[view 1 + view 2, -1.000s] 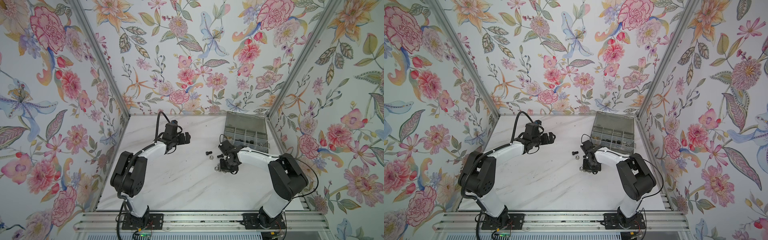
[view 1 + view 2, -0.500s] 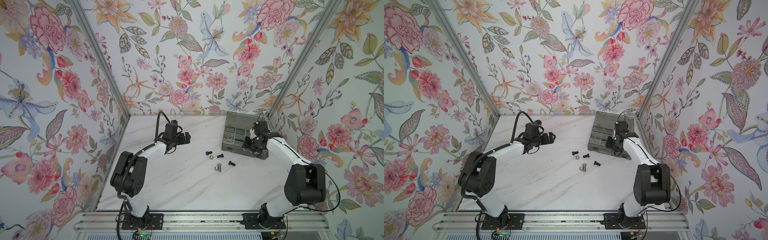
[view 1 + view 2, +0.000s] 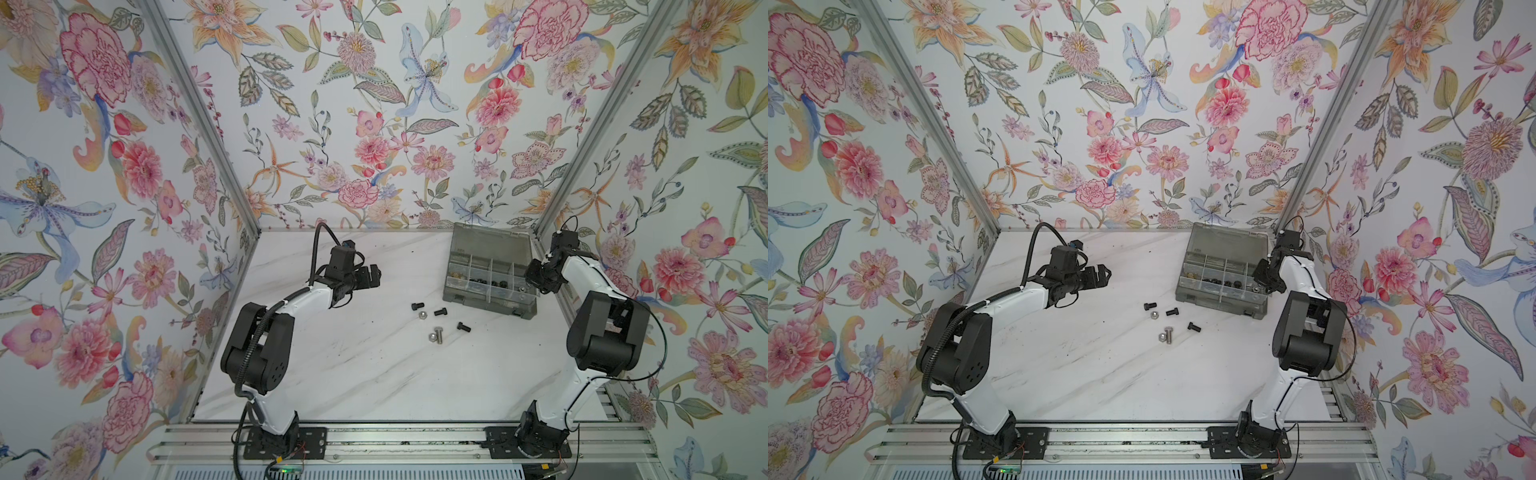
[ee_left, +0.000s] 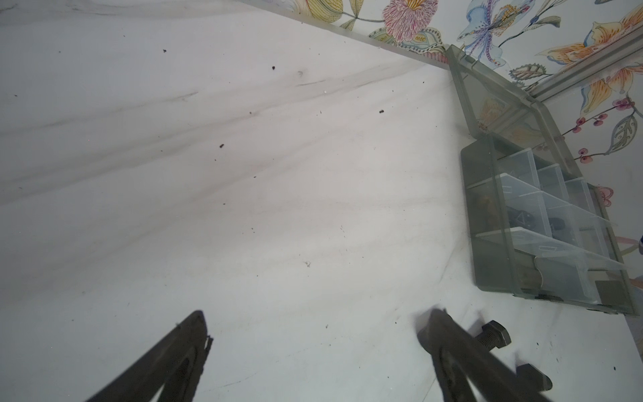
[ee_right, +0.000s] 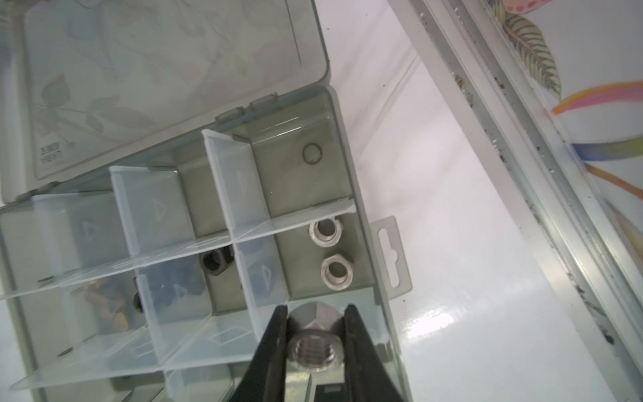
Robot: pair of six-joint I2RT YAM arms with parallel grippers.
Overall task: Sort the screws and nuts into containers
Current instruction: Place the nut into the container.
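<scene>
In the right wrist view my right gripper (image 5: 316,308) is shut on a silver nut (image 5: 316,348), just above the end compartment of the grey organizer box (image 5: 365,243). Two silver nuts (image 5: 336,272) lie in that compartment, and a black nut (image 5: 215,261) lies in the neighbouring one. In both top views this gripper (image 3: 533,279) hangs at the box's right end (image 3: 1262,279). Loose black screws (image 3: 440,311), a silver nut (image 3: 422,315) and a silver screw (image 3: 435,335) lie on the table left of the box. My left gripper (image 3: 374,276) hovers open and empty, further left.
The box's lid (image 3: 490,241) stands open against the back wall. The right wall's metal rail (image 5: 522,174) runs close beside the box. A black screw (image 4: 492,337) lies just outside one left finger (image 4: 449,344). Dark specks dot the marble table (image 3: 353,374).
My right arm has left the loose pile in mid-table and swung to the box's right end with the silver nut. The left arm has not moved.
</scene>
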